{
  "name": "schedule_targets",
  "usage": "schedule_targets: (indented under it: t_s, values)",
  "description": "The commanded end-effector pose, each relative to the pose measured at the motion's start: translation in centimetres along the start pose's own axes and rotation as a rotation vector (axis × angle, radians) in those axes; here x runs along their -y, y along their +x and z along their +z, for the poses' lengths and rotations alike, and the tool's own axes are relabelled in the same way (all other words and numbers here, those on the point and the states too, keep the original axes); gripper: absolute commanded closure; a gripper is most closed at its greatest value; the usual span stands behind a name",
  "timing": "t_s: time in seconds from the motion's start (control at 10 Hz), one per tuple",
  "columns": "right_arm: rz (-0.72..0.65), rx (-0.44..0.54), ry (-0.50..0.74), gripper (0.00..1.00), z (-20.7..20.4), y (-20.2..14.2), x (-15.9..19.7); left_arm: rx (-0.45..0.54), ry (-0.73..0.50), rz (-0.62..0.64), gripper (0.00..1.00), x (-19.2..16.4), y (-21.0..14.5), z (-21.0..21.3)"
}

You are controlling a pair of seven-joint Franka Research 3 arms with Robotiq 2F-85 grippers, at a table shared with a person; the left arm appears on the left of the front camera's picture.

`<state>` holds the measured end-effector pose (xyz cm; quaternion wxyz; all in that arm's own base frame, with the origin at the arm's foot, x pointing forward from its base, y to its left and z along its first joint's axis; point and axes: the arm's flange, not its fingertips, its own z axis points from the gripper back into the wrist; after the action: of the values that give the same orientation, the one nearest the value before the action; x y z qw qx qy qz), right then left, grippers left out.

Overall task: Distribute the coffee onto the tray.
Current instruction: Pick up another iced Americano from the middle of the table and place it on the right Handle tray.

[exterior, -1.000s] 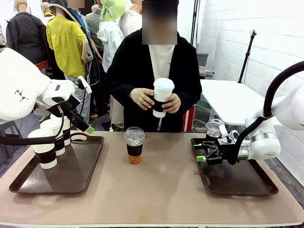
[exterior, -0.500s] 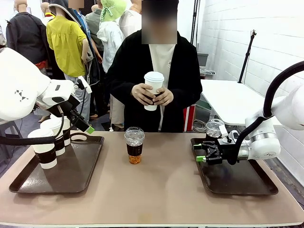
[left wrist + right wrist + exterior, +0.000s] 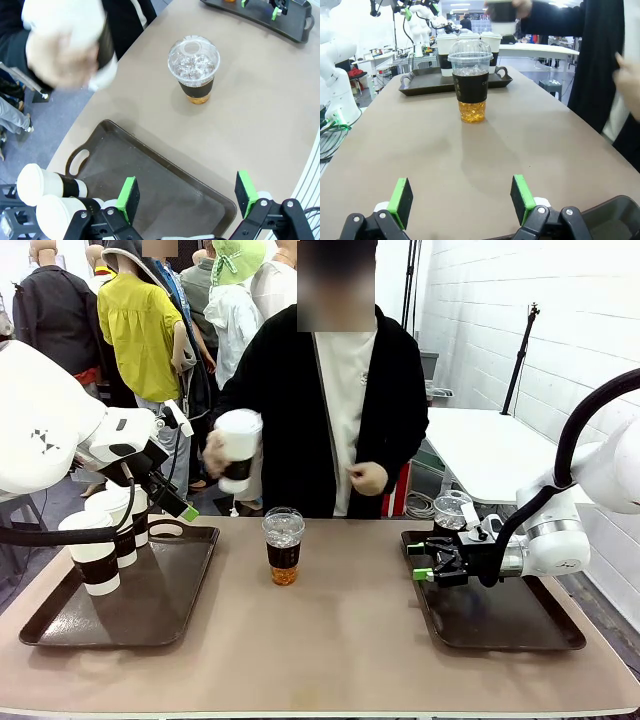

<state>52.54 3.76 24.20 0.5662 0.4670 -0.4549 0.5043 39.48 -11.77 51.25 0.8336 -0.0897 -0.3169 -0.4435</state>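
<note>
Coffee, iced cup (image 3: pixel 283 545): stood upright at centre of table (image 3: pixel 340 650), betw. the two trays. Clear dome lid, black sleeve, amber liquid visible at bottom. No contact w/ any hand or gripper.
Coffee, held cup (image 3: pixel 238 448): white paper cup w/ white lid and black sleeve. Gripped in person's hand (image 3: pixel 214 454), kept well above table level at the far side, towards the left-tray end. Blurred in left wrist view.
Coffee, paper cups (image 3: pixel 92 550): grouped upright on the left part of left tray (image 3: pixel 165 595). White lids, black sleeves. Cups set close together; whether they touch cannot be told.
Coffee, 2nd iced cup (image 3: pixel 452 508): placed at the far-left corner of right tray (image 3: pixel 510 618), just behind the right gripper. Lower part hidden by gripper body.
Left tray: dark, w/ handle cut-out at the far end. Right part bare.
Right tray: dark. Near part bare.
Left gripper (image 3: pixel 187 192): jaws spread wide, nothing betw. the green pads. Positioned above the left tray, beside the paper cups, not touching them.
Right gripper (image 3: pixel 417 561): jaws spread wide, nothing held. Positioned low over the left edge of right tray. Fingers pointed across the table at the iced cup, well apart fr. it.
Other hand (image 3: pixel 369 478): loosely curled, nothing held, kept in front of person's torso.
</note>
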Motion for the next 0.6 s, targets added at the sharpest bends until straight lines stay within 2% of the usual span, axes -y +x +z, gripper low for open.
schedule_targets:
  t_s: [0.0, 0.5]
  values:
    - [-0.003, -0.012, -0.002, 0.00, -1.1, 0.3, -0.4, 0.007, -0.015, 0.008, 0.00, -0.1, -0.2, -0.1]
    - [-0.056, -0.034, -0.025, 0.00, -4.8, 1.8, -3.2, 0.007, -0.015, 0.008, 0.00, -0.1, -0.2, -0.1]
